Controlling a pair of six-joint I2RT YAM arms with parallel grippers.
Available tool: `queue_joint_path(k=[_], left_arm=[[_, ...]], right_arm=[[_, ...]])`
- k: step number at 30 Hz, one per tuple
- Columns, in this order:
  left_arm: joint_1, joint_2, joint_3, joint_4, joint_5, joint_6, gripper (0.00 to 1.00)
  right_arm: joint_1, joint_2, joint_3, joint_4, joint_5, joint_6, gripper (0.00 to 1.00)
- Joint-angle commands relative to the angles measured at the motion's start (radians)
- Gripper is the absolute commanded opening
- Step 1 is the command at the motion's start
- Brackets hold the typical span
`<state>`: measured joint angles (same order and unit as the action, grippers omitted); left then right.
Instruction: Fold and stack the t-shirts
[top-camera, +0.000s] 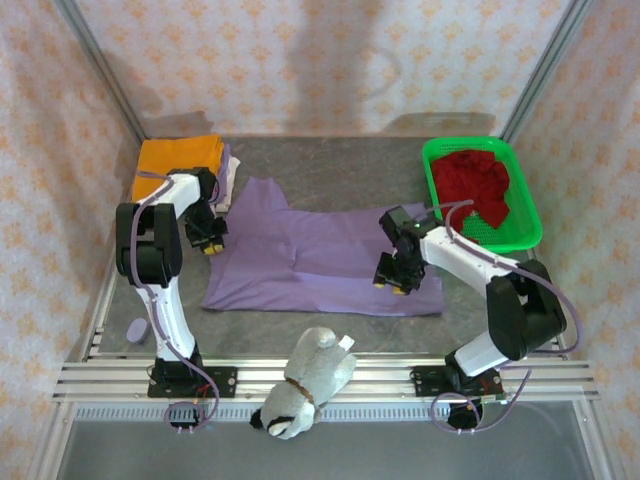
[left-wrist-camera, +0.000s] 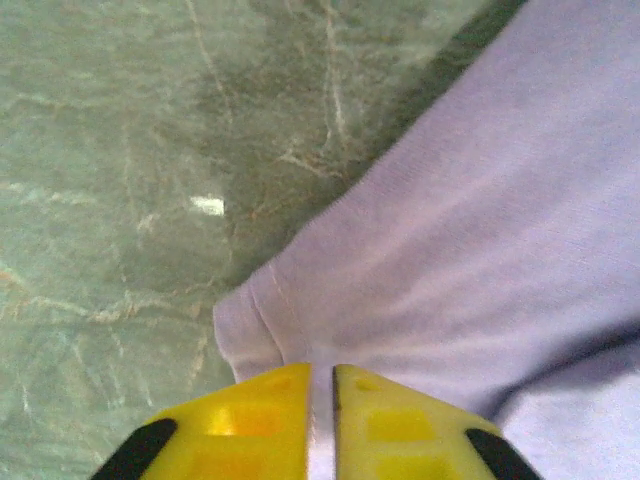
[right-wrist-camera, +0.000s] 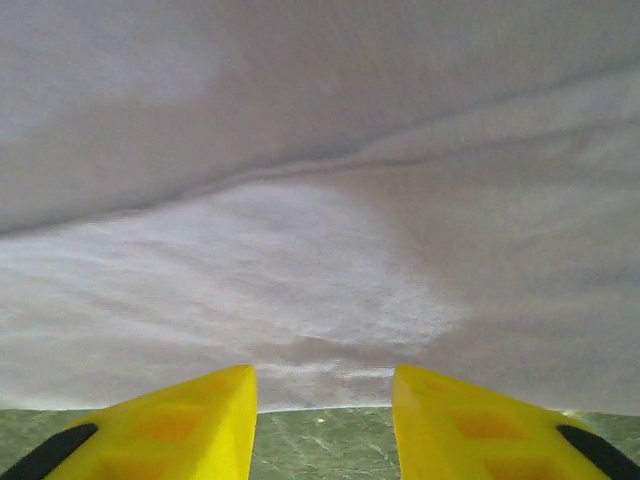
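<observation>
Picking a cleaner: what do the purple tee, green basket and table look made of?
The tee looks like soft matte knit, likely cotton: it creases and lies limp. The basket looks glossy moulded plastic with slotted walls. The table has a veined grey-green stone look, perhaps laminate.

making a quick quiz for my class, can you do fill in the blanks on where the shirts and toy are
1. The red shirt lies in the green ____.
2. The purple shirt lies partly folded; the folded shirt at the back left is ____.
3. The grey and white plush ____ lies between the arm bases.
Missing words: basket; orange; toy.
</observation>
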<state>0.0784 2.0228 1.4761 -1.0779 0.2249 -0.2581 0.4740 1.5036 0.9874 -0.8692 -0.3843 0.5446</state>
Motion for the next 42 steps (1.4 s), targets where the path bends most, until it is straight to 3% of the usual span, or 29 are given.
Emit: queue_joint_path(k=[1,7,15,22,33,42], left_arm=[[-0.024,-0.087,0.089,-0.039,-0.005,0.013,0.21],[-0.073,-0.019,0.335,-0.091,-0.06,0.019,0.32],[-0.151,0.282,0.742,-0.164,-0.215,0.025,0.45],[-0.151,0.528,1.09,-0.217,-0.177,0.006,0.46],[-0.152,0.587,1.062,-0.026,-0.199,0.019,0.45],[-0.152,0.646,1.085,-0.002,-0.173,0.026,0.41]], right_arm=[[-0.018,-0.012,0.08,-0.081,0.1,-0.035,0.43],[-0.069,0.068,0.211,-0.129,0.103,-0.091,0.43],[-0.075,0.119,0.315,-0.186,0.117,-0.118,0.42],[-0.075,0.12,0.325,-0.21,0.143,-0.121,0.42],[-0.076,0.121,0.331,-0.224,0.143,-0.127,0.42],[-0.076,0.125,0.355,-0.238,0.149,-0.135,0.42]])
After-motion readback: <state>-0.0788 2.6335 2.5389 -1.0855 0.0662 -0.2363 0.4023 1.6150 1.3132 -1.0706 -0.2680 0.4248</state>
